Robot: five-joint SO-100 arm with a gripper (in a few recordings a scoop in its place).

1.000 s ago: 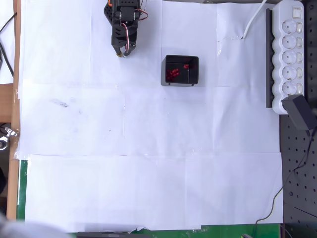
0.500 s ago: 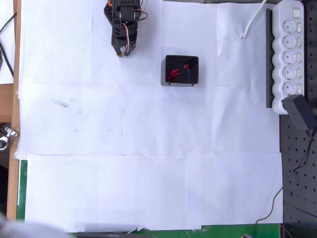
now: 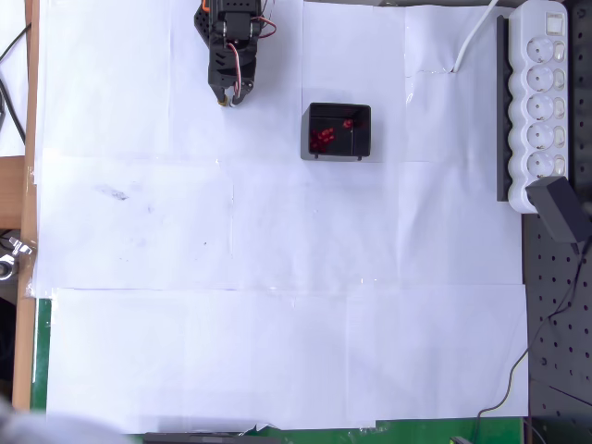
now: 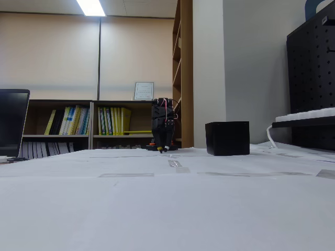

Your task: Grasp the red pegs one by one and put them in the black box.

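- The black box (image 3: 339, 131) is sitting on the white paper-covered table (image 3: 277, 277) in the overhead view, to the right of the arm and apart from it. In the fixed view the box (image 4: 227, 138) is showing as a plain dark cube resting flat. It is looking stiff and thin-walled, probably light enough to slide if it is bumped, so anything entering it should be coming from straight above, clear of the rim.
- The gripper (image 3: 228, 96) is hanging folded close to the arm's base at the top of the overhead view, its tip pointing down near the paper (image 4: 164, 150). It appears to be holding nothing, though whether its fingers are apart or together is too small to tell in either view.
- The red pegs (image 3: 323, 139) are lying inside the box, most clustered toward its left side, with one (image 3: 348, 123) sitting apart nearer the top wall. No peg is showing on the paper. They are judged hard, very light and prone to rolling; each would be best pinched across its narrow body with the fingers barely parted.
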